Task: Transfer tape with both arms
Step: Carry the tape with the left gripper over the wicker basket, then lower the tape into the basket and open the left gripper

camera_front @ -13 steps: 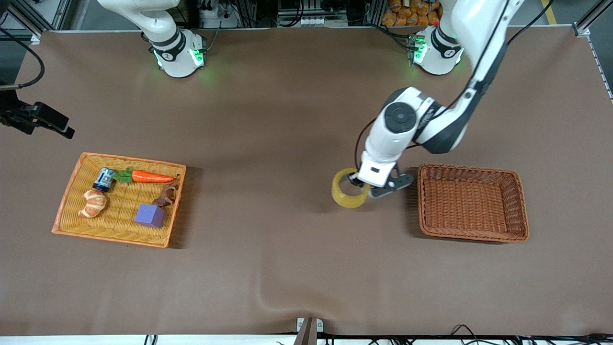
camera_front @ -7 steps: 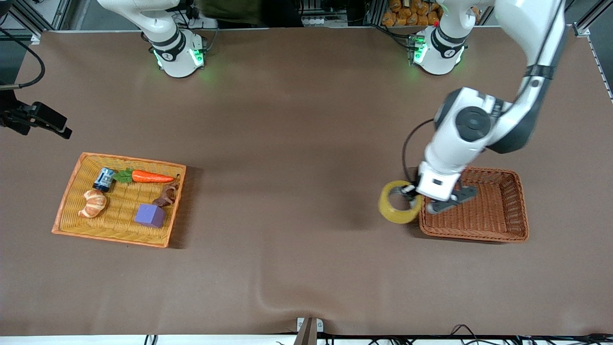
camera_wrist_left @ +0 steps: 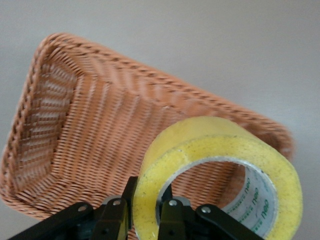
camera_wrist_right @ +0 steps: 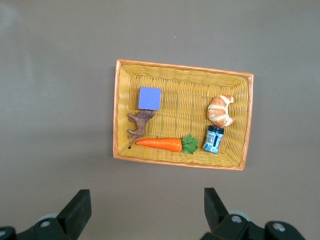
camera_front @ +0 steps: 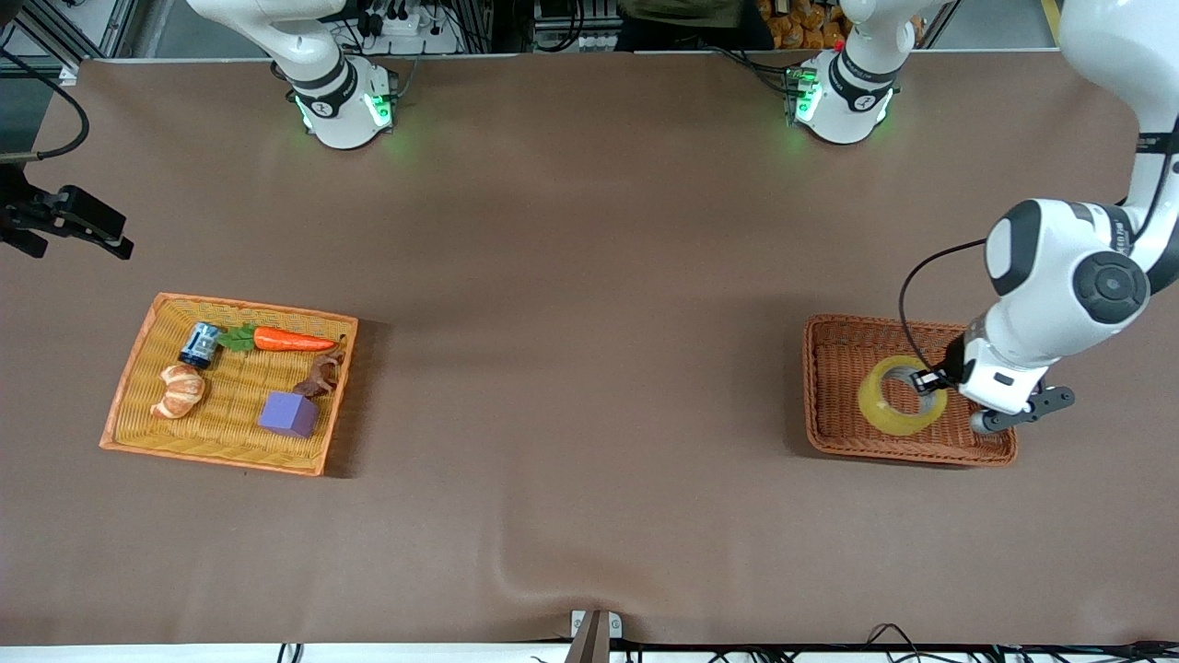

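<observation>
At the right arm's end of the table, the yellow wicker tray (camera_front: 129,405) lies flat. It holds a small blue can (camera_front: 200,344), a carrot (camera_front: 290,341), a croissant (camera_front: 179,389), a brown twisted piece (camera_front: 321,375) and a purple cube (camera_front: 288,413). The right wrist view looks straight down on this tray, so the right gripper (camera_wrist_right: 145,212) hangs high above it, its fingers spread wide with nothing between them; the right arm waits.

Toward the left arm's end of the table sits the brown wicker basket (camera_front: 824,437), with its long side running along the table's length. The tape (camera_front: 902,396) is held over the inside of this basket, above about its middle. In the front view the roll's wide hole shows, so its axis stands roughly upright but tilted. The roll hangs clear of the basket floor.

The left gripper (camera_front: 928,380) comes in from the basket's edge at the left arm's end. Its fingers (camera_wrist_left: 119,216) pinch the wall of the roll, one inside the hole against the grey core and one on the outer face. In the left wrist view the tape's yellow band fills the foreground, with the basket's woven wall and floor beneath it.
</observation>
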